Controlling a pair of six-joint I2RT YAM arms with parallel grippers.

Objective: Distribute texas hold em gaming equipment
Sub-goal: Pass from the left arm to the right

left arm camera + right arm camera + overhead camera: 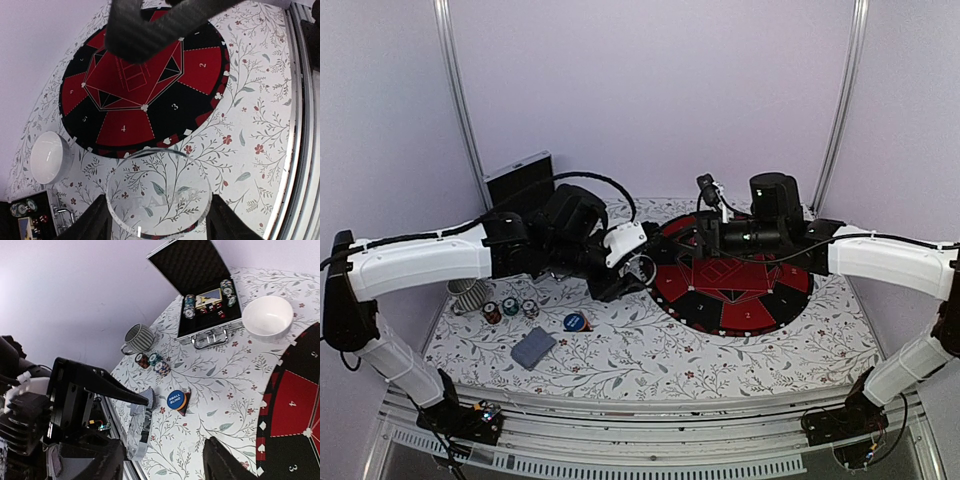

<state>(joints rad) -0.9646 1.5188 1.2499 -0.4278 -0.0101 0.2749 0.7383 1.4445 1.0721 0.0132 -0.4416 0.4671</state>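
My left gripper [157, 204] is shut on a clear round disc [157, 192] with faint lettering, held above the cloth just off the red-and-black round mat [125, 130]. In the right wrist view that clear disc [140, 432] shows edge-on, close to one finger of my right gripper [162, 465], whose jaws stand apart with nothing clamped. On the cloth lie a blue marker disc [175, 398] on an orange one, a deck of cards [533, 347], and three small chip stacks [510, 308]. Both grippers meet at the mat's left edge [665, 290].
An open black case [200, 270] holding more chips [189, 306] stands at the back left. A white bowl [267, 315] sits next to it, and a striped mug [137, 338] stands near the chip stacks. The table's metal front rail [650, 415] runs below.
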